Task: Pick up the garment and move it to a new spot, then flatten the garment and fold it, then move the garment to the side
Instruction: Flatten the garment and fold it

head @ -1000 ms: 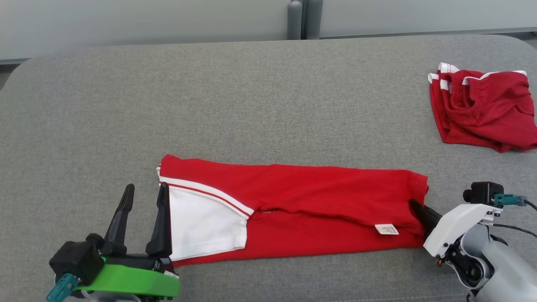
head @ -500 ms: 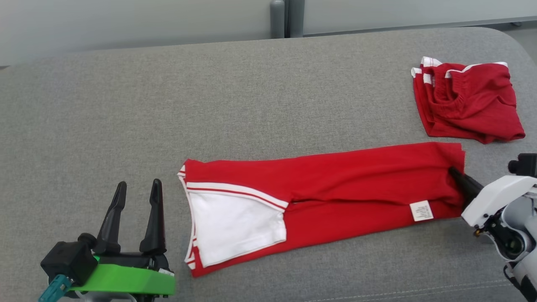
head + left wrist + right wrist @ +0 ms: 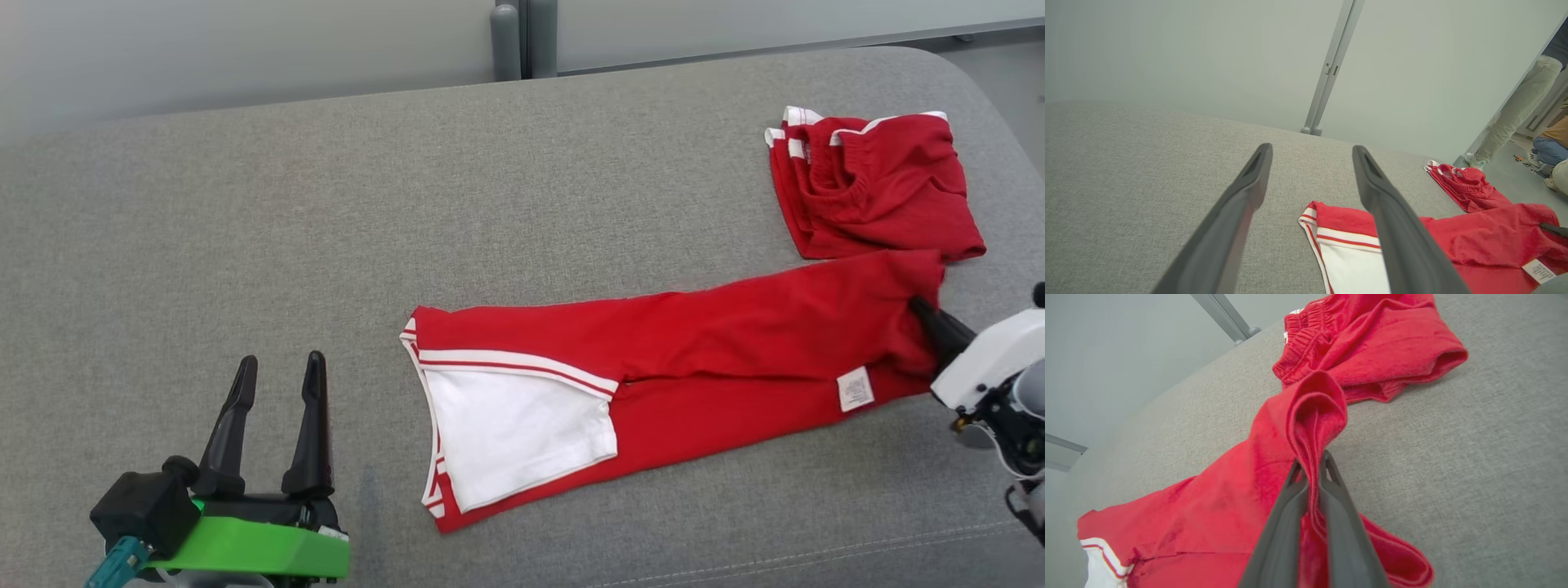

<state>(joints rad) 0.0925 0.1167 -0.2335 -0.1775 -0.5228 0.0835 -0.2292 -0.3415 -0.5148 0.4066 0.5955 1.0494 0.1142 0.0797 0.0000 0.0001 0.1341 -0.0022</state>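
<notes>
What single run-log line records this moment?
step: move to side | right end effector: shut on folded garment | left end effector: open | nearby: red shorts

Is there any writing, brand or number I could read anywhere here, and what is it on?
No text can be read.
White tag sewn on the red garment: it carries dark print, too small and blurred to read.
No brand, number or sign can be made out on the grey table.
</notes>
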